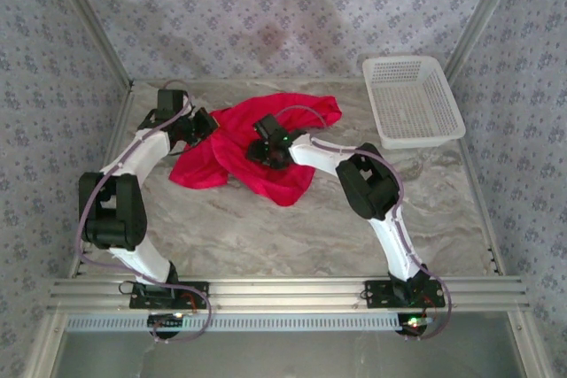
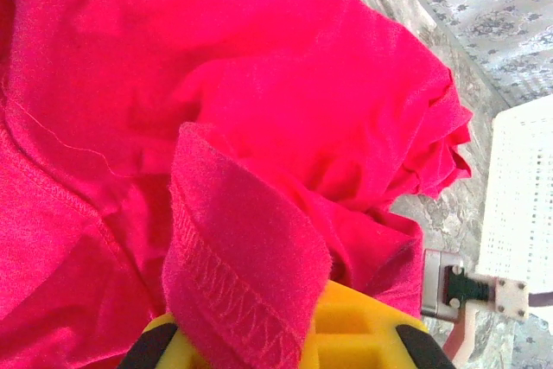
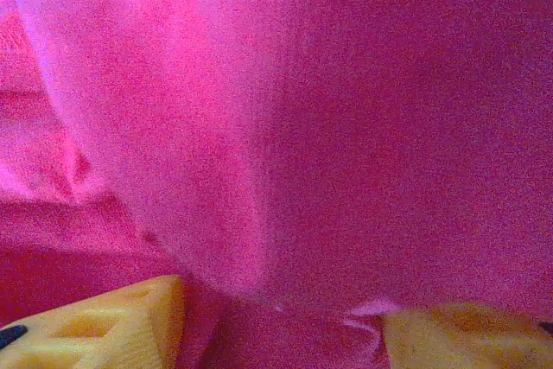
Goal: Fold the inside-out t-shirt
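Note:
The inside-out t-shirt (image 1: 266,174) is bright red and lies crumpled at the back middle of the table. My left gripper (image 1: 205,127) sits at the shirt's left edge. In the left wrist view a stitched hem of the t-shirt (image 2: 233,265) is pinched between the yellow jaws of the left gripper (image 2: 285,343), which is shut on it. My right gripper (image 1: 267,150) rests on top of the heap. In the right wrist view its yellow fingers (image 3: 112,326) stand far apart, the right gripper (image 3: 281,321) open, with loose folds of the t-shirt (image 3: 346,127) lying between and beyond them.
A white mesh basket (image 1: 412,99) stands at the back right, and the basket (image 2: 523,205) also shows in the left wrist view. Patterned walls close in the table (image 1: 292,236) on three sides. Bare marbled surface lies in front of the shirt.

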Robot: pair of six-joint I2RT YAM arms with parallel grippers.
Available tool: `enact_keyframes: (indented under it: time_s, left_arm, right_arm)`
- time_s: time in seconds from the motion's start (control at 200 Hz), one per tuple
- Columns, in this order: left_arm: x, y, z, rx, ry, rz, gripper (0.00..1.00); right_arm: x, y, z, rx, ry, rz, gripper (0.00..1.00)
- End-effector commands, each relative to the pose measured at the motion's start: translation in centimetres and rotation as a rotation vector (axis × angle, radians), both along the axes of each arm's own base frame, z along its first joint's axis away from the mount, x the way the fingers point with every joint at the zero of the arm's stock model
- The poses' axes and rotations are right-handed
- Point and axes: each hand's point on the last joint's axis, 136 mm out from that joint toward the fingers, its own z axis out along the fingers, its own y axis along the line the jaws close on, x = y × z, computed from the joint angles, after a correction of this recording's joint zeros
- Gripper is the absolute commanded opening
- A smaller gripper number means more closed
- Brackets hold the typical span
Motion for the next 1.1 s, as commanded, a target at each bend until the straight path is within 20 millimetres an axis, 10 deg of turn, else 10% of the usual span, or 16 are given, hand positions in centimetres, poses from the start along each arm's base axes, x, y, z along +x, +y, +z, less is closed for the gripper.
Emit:
enact_keyframes:
  time_s: [0.0, 0.19, 0.34, 0.45, 0.894, 1.094]
  left_arm:
    - [-0.5, -0.3, 1.1, -0.006, -0.029, -0.027, 0.00]
    - [-0.6, -0.4, 1.0, -0.013, -0.029, -0.027, 0.00]
    - [-1.3, 0.0, 1.2, 0.005, -0.028, -0.026, 0.00]
    - [-1.7, 0.8, 1.4, 0.043, -0.030, -0.021, 0.00]
    - [1.0, 3.4, 3.5, 0.105, -0.097, -0.001, 0.00]
    - [2.0, 1.1, 3.1, 0.125, -0.146, -0.076, 0.00]
  right_arm:
    - [-1.0, -1.5, 1.3, -0.073, -0.028, -0.032, 0.64]
    - [0.3, -1.2, -0.1, -0.056, -0.022, -0.073, 0.62]
    - [2.4, -0.5, 0.5, -0.029, -0.025, -0.080, 0.24]
    - [2.7, -0.4, 4.7, -0.017, -0.091, -0.054, 0.00]
    - [-4.9, -6.3, 27.7, 0.239, -0.374, 0.068, 0.00]
    - [-5.3, -8.0, 30.3, 0.307, -0.404, 0.054, 0.00]
